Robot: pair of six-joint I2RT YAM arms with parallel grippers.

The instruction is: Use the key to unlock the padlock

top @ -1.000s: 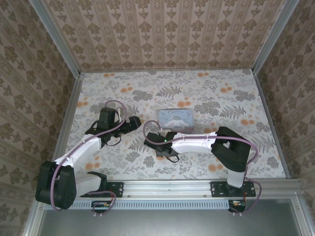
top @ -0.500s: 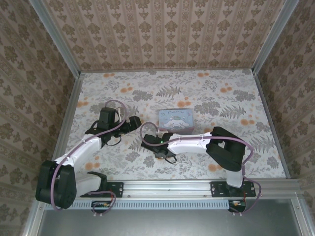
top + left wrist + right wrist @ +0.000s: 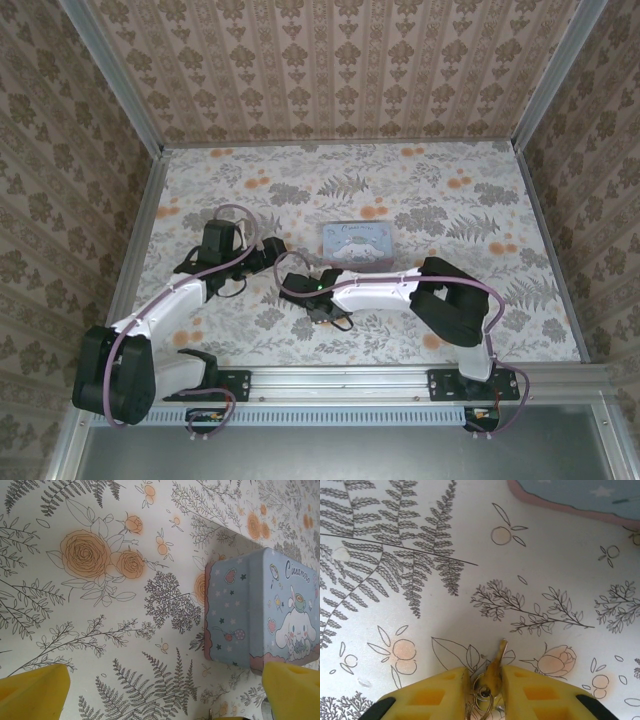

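Near the pale-blue cartoon-printed tin (image 3: 260, 610), got the small brass key (image 3: 496, 666) between the right gripper's fingers, not yet pinched. 0 in the left gripper (image 3: 165, 680), jaws spread wide. Tiny bluish padlock too small to place for sure. Find it first, steady it, then ease the key in straight.
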